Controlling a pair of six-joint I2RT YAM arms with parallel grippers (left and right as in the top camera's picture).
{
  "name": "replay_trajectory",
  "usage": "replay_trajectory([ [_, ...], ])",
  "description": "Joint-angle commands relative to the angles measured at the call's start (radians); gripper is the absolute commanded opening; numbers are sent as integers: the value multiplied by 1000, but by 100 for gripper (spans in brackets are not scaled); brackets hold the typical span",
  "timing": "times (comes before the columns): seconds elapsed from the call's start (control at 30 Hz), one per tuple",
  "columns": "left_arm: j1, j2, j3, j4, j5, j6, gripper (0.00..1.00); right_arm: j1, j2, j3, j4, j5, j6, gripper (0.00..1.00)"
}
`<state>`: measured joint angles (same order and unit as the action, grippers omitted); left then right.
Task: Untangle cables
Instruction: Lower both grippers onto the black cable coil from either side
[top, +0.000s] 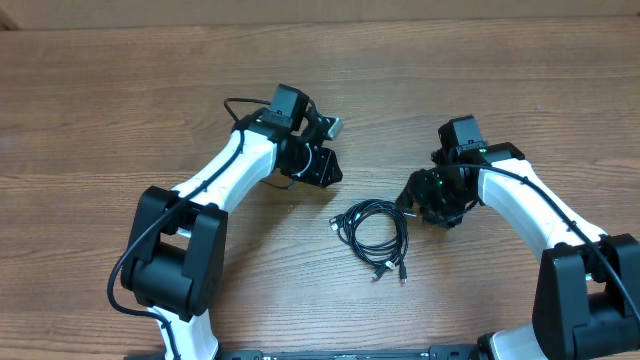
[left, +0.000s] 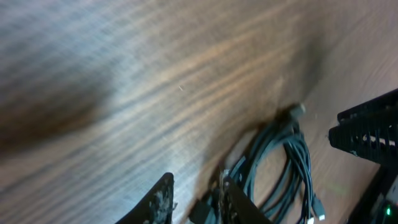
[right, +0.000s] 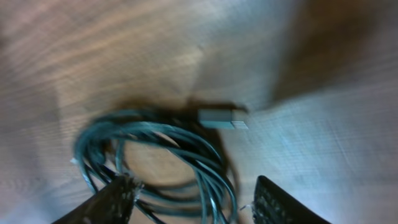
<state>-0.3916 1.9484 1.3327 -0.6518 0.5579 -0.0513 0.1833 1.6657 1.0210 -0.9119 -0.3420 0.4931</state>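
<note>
The cables (top: 372, 232) lie as one loose black coil on the wooden table, between the two arms, with small plug ends toward the front. My left gripper (top: 327, 168) is up and to the left of the coil, apart from it. In the left wrist view it (left: 196, 179) stands slightly open over bare wood, and the cables (left: 283, 162) lie just beyond its right finger (left: 235, 202). My right gripper (top: 413, 196) is at the coil's right edge. Seen from the right wrist, it (right: 196, 182) is open and several strands of the cables (right: 186, 152) pass between its fingers. A grey plug (right: 222, 117) lies beyond them.
The wooden table (top: 120, 90) stretches to the back and left. The right arm's black gripper (left: 373, 130) shows at the right edge of the left wrist view, close to the coil. Both arm bases (top: 175, 255) stand at the front edge.
</note>
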Motion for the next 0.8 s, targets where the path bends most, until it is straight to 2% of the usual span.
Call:
replay_trajectory([
  [0.0, -26, 10, 18, -51, 15, 75, 27, 1, 6, 9, -45, 16, -23, 57],
  [0.17, -53, 10, 18, -107, 14, 124, 31, 10, 6, -49, -27, 16, -10, 55],
  [0.33, -77, 10, 18, -107, 15, 127, 32, 14, 6, -131, 58, -9, 89, 55],
  [0.47, -107, 10, 18, -97, -14, 126, 33, 14, 6, -168, 126, -79, 90, 55],
  [0.57, -127, 10, 18, -95, -73, 126, 34, 14, 6, -180, 162, -142, 90, 50],
  [0.77, -140, 10, 18, -95, -99, 127, 36, 17, 6, -185, 185, -158, 90, 48],
])
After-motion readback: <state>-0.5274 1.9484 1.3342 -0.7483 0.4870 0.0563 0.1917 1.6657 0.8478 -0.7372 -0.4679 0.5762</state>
